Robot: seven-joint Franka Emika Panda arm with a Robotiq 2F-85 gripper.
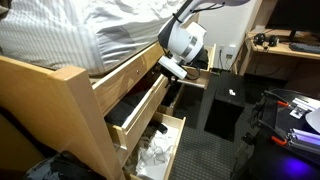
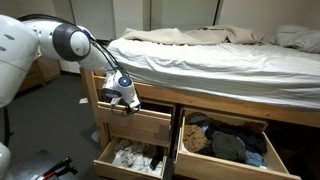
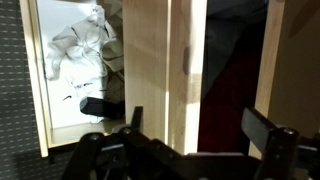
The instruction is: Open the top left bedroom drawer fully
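The top left drawer [image 2: 140, 122] of the wooden bed frame is pulled partly out; it also shows in an exterior view [image 1: 138, 103]. My gripper [image 2: 124, 98] hangs over the drawer's front panel, as an exterior view [image 1: 172, 66] also shows. In the wrist view my gripper [image 3: 200, 125] is open, with its two fingers on either side of the light wood front panel [image 3: 170, 60]. The drawer's dark reddish inside [image 3: 232, 80] lies under the right finger. The fingers do not press on the panel.
The bottom left drawer [image 2: 103, 158] stands open below with white cloth [image 3: 80, 45] inside. A large right drawer [image 2: 183, 140] with dark clothes is open. The bed with striped bedding [image 1: 70, 35] is above. A black cabinet [image 1: 225, 100] stands nearby.
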